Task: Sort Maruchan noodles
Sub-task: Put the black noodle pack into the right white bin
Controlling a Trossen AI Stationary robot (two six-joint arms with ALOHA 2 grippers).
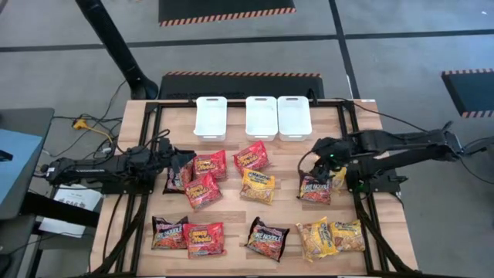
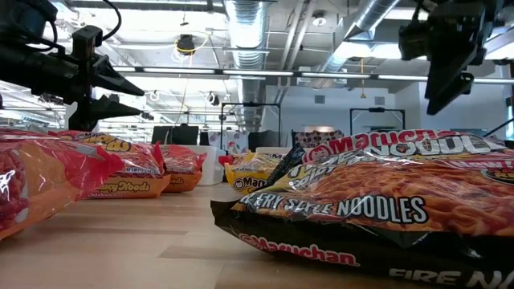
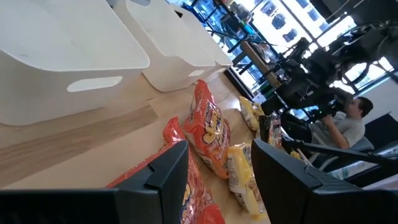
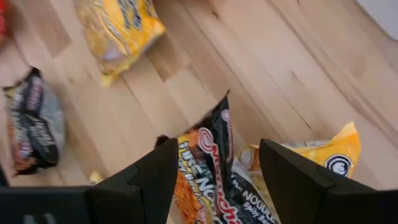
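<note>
About a dozen Maruchan noodle packets lie flat on the wooden table (image 1: 231,208), red, yellow and dark. My left gripper (image 1: 184,164) (image 3: 219,149) is open and hovers above the table over a dark packet (image 1: 176,179) and a red one (image 1: 208,164) (image 3: 208,127). My right gripper (image 1: 309,166) (image 4: 219,149) is open above another dark packet (image 1: 315,188) (image 4: 214,168). Its fingers stand on either side of that packet's upturned end. This dark packet rests partly on a yellow packet (image 1: 337,179) (image 4: 333,152).
Three white bins (image 1: 211,117) (image 1: 261,116) (image 1: 294,116) stand in a row at the table's far edge. More packets lie along the near edge, among them a dark one (image 1: 267,238) and yellow ones (image 1: 316,238). A person (image 3: 348,127) sits beyond the table.
</note>
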